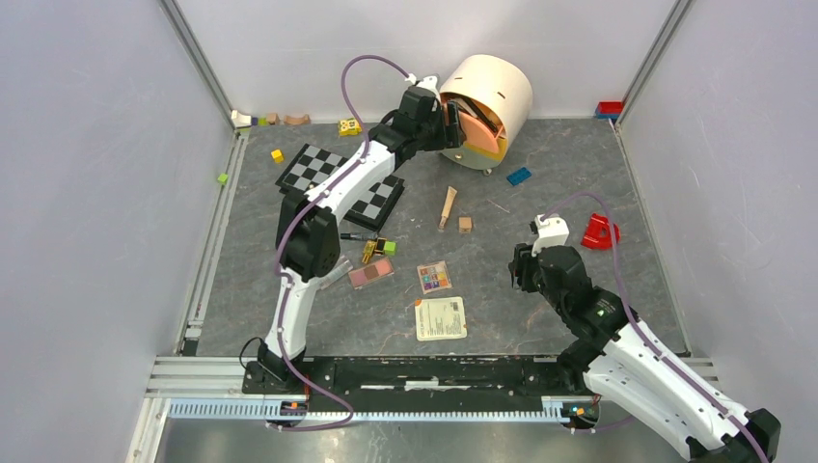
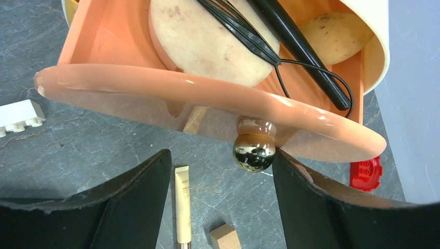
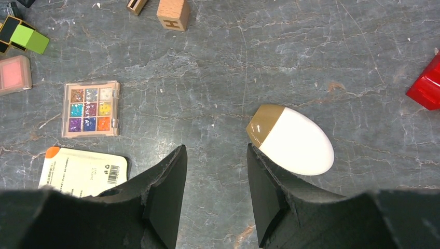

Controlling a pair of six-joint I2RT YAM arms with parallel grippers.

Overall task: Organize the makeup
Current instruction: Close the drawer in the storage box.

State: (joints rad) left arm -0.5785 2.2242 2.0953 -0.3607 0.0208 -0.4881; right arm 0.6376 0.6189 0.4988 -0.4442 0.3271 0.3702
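Note:
A cream cylindrical organiser (image 1: pixel 497 92) stands at the back with its peach drawer (image 2: pixel 207 91) pulled out. My left gripper (image 2: pixel 220 155) is open in front of the drawer, and the gold knob (image 2: pixel 254 151) sits just inside its right finger. Round beige puffs (image 2: pixel 202 44) and a black brush handle (image 2: pixel 301 49) lie in the drawer. A cream tube (image 2: pixel 182 199) lies on the table below. My right gripper (image 3: pixel 216 148) is open over bare table, with the white egg-shaped sponge (image 3: pixel 298 141) just outside its right finger. The multicolour palette (image 3: pixel 92 109) and pink palette (image 3: pixel 14 74) lie to the left.
A printed card (image 3: pixel 83 171), wooden cubes (image 3: pixel 173 13), a green brick (image 3: pixel 28 37) and red bricks (image 1: pixel 600 231) are scattered on the grey table. The chessboard (image 1: pixel 342 183) lies under my left arm. More toy bricks line the back wall (image 1: pixel 280 119).

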